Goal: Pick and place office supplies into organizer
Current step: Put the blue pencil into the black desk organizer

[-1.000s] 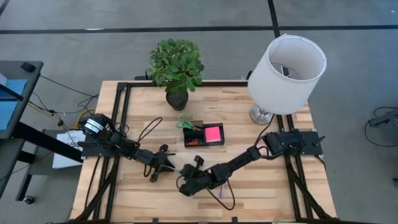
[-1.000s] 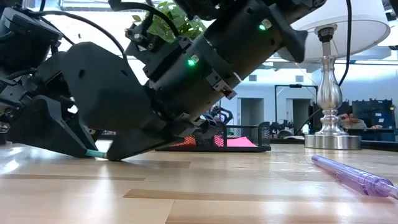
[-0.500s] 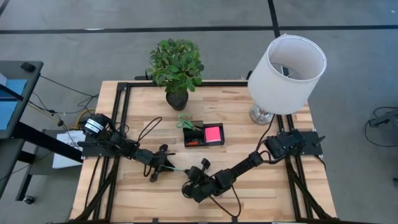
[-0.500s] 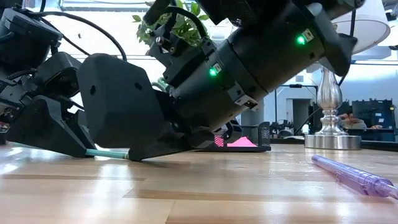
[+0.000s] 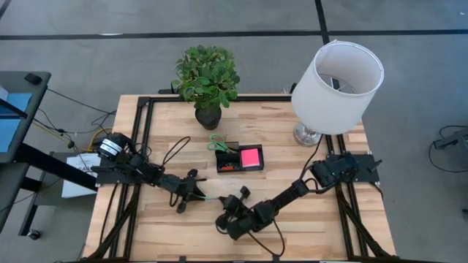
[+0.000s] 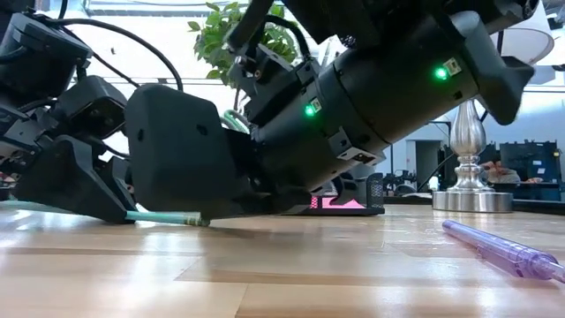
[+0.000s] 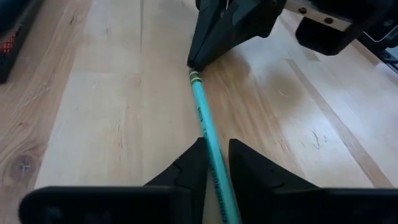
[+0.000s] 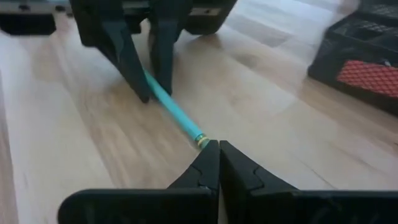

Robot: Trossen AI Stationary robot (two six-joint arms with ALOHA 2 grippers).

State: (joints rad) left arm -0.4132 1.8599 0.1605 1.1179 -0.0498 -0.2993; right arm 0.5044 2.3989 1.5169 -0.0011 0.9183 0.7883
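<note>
A teal pencil (image 7: 202, 106) lies flat on the wood between my two grippers, also visible in the high view (image 5: 210, 199). My left gripper (image 7: 214, 155) is narrowly open, with a finger on either side of the pencil's shaft; whether they touch it I cannot tell. My right gripper (image 8: 216, 146) is shut, tips at the pencil's banded eraser end (image 8: 200, 140). The black organizer (image 5: 240, 158) sits mid-table, holding a pink sticky pad (image 5: 250, 156) and green-handled scissors (image 5: 218, 142). My right gripper's shut fingertips (image 7: 194, 61) meet the pencil's eraser end (image 7: 195, 76), slanting down from the table's near right, along the pencil's length. Whether they pinch the end or press on it I cannot tell. The pencil lies flat on the table.
A purple pen (image 6: 503, 247) lies on the near right of the table. A potted plant (image 5: 207, 77) stands at the far edge and a white-shaded lamp (image 5: 336, 80) at the far right. Cables trail from both arms across the wood.
My right gripper has drawn back toward the table's near right, staying shut. The pencil's eraser end has kept with its tips, so more teal shaft now shows past the left gripper, which has kept still.
</note>
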